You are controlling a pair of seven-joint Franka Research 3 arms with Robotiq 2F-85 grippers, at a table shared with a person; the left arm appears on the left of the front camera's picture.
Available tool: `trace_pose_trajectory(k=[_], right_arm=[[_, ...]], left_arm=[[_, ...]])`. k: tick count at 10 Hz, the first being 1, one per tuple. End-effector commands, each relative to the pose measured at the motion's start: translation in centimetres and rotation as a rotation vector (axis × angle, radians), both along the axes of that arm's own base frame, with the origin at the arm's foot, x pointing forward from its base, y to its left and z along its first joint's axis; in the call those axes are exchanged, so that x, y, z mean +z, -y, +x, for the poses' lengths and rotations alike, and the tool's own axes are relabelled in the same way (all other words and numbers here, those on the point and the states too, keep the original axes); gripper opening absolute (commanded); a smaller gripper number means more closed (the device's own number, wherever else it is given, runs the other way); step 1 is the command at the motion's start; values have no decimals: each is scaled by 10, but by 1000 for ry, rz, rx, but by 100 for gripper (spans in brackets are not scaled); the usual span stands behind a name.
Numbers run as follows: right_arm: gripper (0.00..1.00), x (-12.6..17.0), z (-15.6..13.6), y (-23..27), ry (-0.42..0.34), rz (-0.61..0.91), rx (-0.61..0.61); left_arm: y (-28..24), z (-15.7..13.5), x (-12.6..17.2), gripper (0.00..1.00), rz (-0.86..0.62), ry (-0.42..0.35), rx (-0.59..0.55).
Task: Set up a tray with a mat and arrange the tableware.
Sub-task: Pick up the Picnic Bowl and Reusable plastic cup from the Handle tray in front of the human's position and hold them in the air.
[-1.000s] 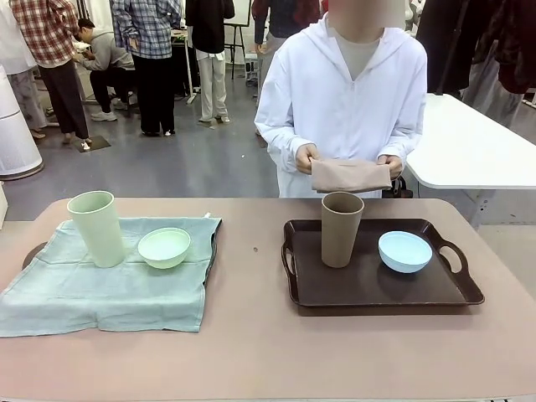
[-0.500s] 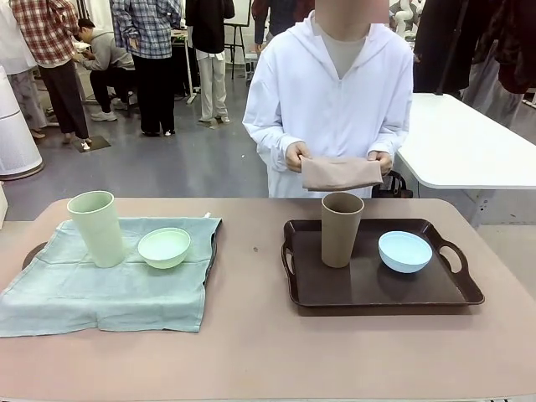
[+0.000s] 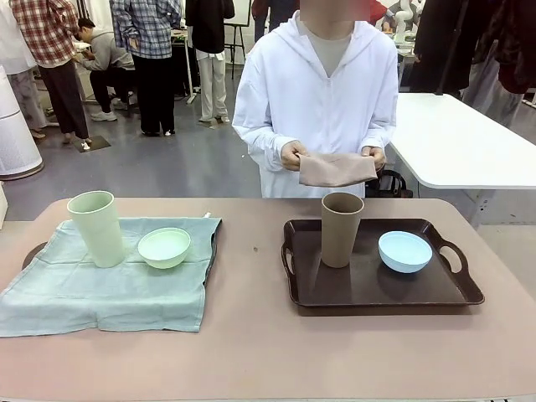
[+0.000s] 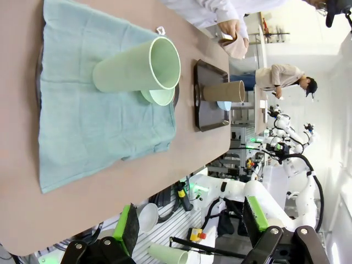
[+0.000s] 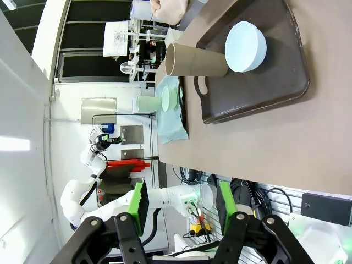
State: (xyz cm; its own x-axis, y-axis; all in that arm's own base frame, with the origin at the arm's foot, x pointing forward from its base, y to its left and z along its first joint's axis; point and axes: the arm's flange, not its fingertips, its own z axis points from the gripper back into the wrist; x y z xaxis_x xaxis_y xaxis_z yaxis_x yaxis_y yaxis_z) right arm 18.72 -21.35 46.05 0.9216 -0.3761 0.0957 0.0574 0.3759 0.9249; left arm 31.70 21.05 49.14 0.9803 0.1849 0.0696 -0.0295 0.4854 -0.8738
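1. Front view: the pale green tumbler and mint green bowl stood along the green mat's far edge, at the table's left end. The brown tumbler and light blue bowl sat in the brown tray at the right end. A person held a folded beige cloth beyond the far edge.
2. Left wrist view: the left gripper hung released and empty, off the table's edge.
3. Right wrist view: the right gripper's fingers stood apart, grasping nothing.

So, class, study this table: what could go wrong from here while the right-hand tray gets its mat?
1. The brown tumbler and light blue bowl already stand on the bare tray, while the folded cloth is in the person's hands. Sliding it under them could tip the tall tumbler.
2. The pale green tumbler stands on a loose green cloth. Any tug on that cloth might topple it.
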Motion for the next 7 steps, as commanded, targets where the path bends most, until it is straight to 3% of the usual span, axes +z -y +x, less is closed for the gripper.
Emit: trace_pose_trajectory(k=[1, 2, 4, 5, 7], right_arm=[[66, 0, 1, 1, 23, 9, 5], [66, 0, 0, 0, 0, 0, 0], [66, 34, 24, -18, -20, -123, 45], [66, 52, 40, -26, -65, -172, 41], [66, 89, 68, -52, -133, -294, 62]], left_arm=[[-1, 0, 1, 100, -3, 4, 2], [0, 0, 0, 100, 0, 0, 0], [44, 36, 41, 100, 110, 118, 3], [65, 52, 63, 100, 158, 133, 3], [124, 64, 107, 100, 280, 264, -98]])
